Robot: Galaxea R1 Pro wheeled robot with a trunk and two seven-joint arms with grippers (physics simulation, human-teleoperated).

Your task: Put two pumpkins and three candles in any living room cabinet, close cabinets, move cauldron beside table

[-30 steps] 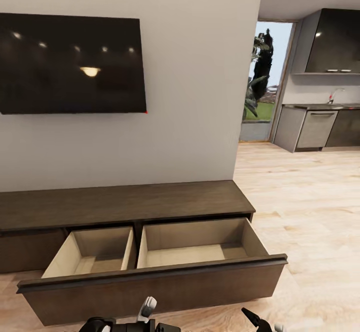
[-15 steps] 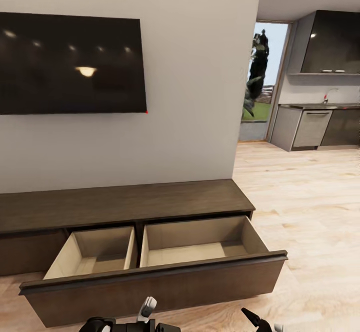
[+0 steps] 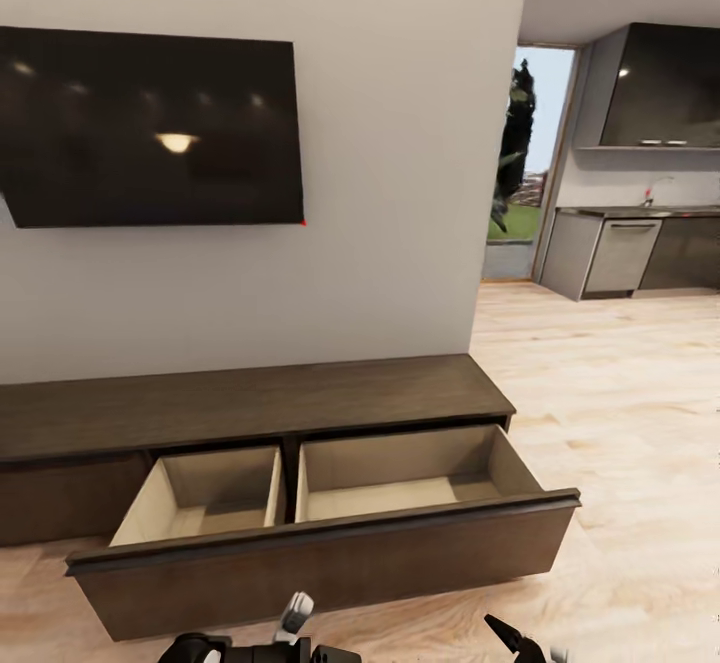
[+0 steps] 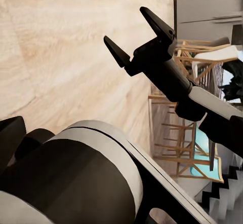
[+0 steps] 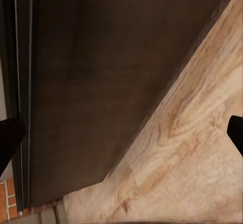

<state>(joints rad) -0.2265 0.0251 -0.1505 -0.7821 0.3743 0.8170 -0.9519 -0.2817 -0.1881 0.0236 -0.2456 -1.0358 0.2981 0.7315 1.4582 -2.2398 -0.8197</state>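
The cabinet [image 3: 250, 408] is a long, low dark-brown unit against the wall. Its wide drawer [image 3: 330, 555] is pulled out, showing two pale beige compartments [image 3: 205, 503] with nothing inside. My left gripper [image 3: 290, 625] sits at the head view's lower edge, in front of the drawer front, and its finger spacing is unclear. My right gripper [image 3: 518, 638] is low on the right. In the left wrist view it [image 4: 139, 31] stands open and holds nothing. The right wrist view faces the dark drawer front [image 5: 91, 82]. The pumpkins, candles and cauldron are out of view.
A large black TV [image 3: 150, 128] hangs on the grey wall above the cabinet. Light wood floor [image 3: 620, 423] stretches right toward a glass door [image 3: 520, 173] and grey kitchen units [image 3: 630, 253]. Wooden chairs [image 4: 179, 138] appear in the left wrist view.
The whole head view has shifted slightly, so the cabinet and TV sit a little further right. That is camera motion. Both arms keep the same pose, and the drawer stays open.
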